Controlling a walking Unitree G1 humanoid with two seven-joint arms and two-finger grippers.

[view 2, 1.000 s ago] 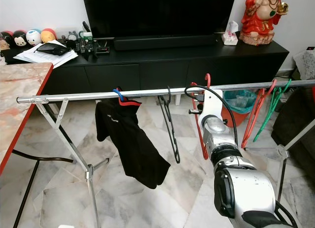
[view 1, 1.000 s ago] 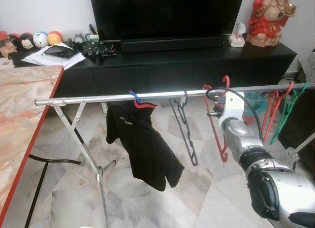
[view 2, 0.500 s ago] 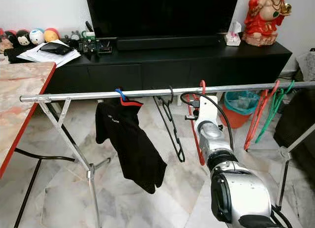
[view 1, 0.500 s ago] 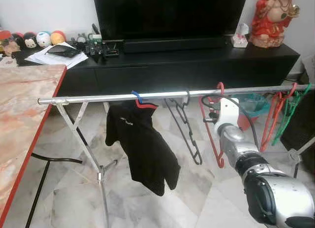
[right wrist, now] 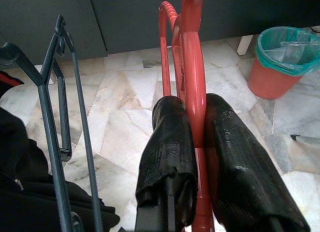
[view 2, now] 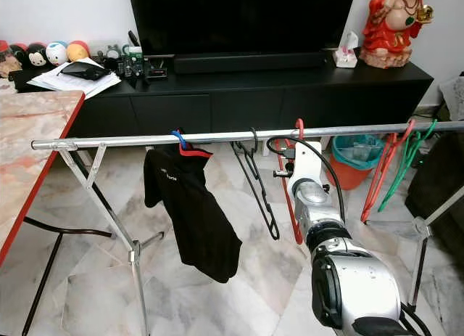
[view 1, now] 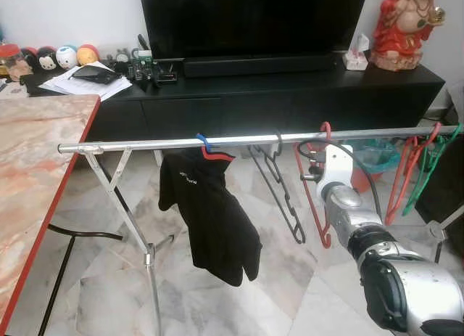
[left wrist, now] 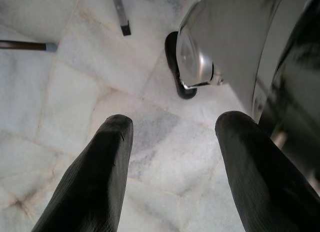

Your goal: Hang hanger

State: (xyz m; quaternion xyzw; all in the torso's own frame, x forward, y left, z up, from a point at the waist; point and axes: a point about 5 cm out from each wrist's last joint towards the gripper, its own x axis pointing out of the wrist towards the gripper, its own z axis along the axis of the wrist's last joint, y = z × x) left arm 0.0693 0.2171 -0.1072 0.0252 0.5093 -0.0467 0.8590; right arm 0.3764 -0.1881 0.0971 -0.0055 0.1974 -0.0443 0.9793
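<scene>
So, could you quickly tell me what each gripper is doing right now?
Left gripper: open, holding nothing.
Right gripper: shut on the red hanger.

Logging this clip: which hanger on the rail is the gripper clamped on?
The red hanger beside the empty black hanger; the right gripper pinches it.

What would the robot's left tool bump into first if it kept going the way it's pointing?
Most likely the marble floor. The left tool hangs open, pointing down at the tiles, with nothing between its fingers. Depth is hard to judge.
</scene>
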